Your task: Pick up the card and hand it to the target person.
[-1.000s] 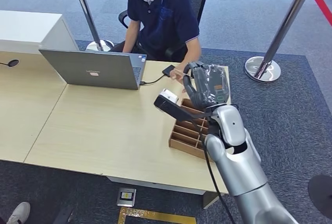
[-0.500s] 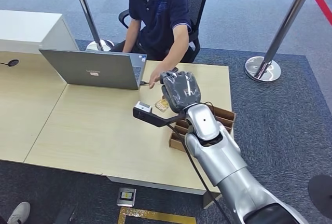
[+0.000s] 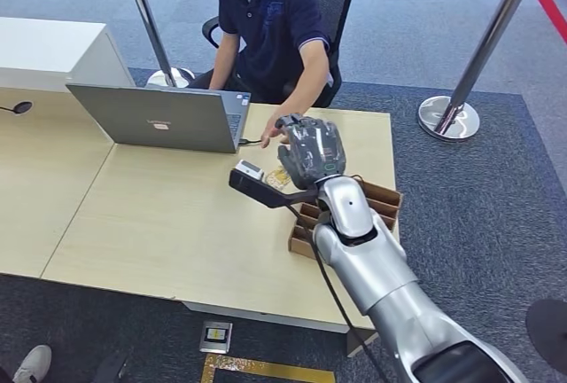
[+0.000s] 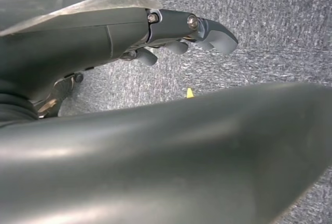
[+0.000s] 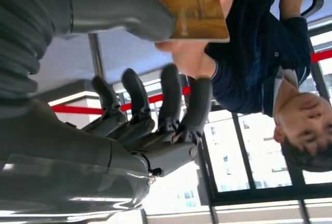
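The right hand (image 5: pixel 129 105) touches the card's edge with its thumb, other fingers spread; the person's hand (image 5: pixel 188 53), at its 12 o'clock above the desk (image 3: pixel 167 214), grips the far edge. Thin, stiff, slick: edge holds suit it.

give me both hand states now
left hand: open, holds nothing.
right hand: thumb touches the card, which a person's hand grips; hold cannot be told.

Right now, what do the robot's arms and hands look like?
The right arm is glossy silver with rounded shells; a black cable runs along it. The right hand is dark grey under clear plastic wrap, with a ribbed grey cover, a thick grey thumb and darker fingers. The left hand is dark grey too, with screws showing.
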